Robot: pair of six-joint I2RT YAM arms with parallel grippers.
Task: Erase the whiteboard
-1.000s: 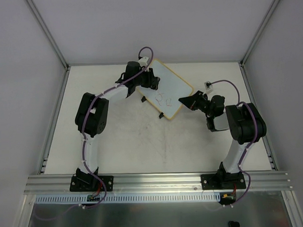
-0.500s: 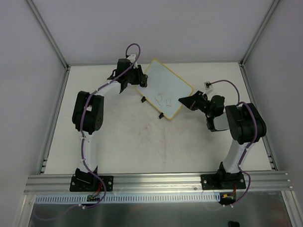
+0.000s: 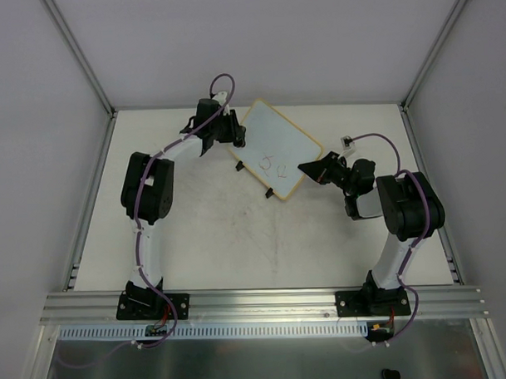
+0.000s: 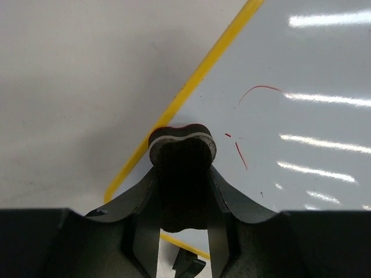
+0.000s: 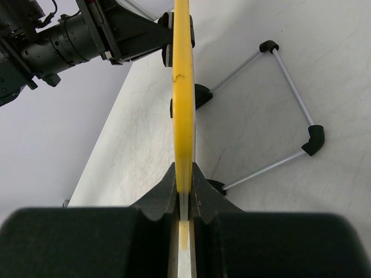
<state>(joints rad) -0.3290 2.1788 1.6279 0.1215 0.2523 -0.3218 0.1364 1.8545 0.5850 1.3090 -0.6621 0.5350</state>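
- Your left gripper (image 4: 182,174) is closed on a dark eraser (image 4: 182,149), which sits at the left edge of the whiteboard (image 3: 283,147), right by the yellow frame. A stroke from here could catch that frame or run off the board onto the table (image 3: 238,240).
- The whiteboard stands tilted on a thin wire stand (image 5: 293,87) at the far middle of the table. Your right gripper (image 5: 184,191) pinches its right edge. If you push hard with the eraser, the board could twist in that pinch or walk on the stand's feet.
- The red marks (image 4: 259,87) lie toward the board's middle, away from the eraser, so a short pass would probably miss them.
- From the wrist view you cannot tell how firmly the eraser presses. Too light a touch would likely smear the marks.
- The red marks look like handwritten characters but are hard to read. No brand or label is visible.
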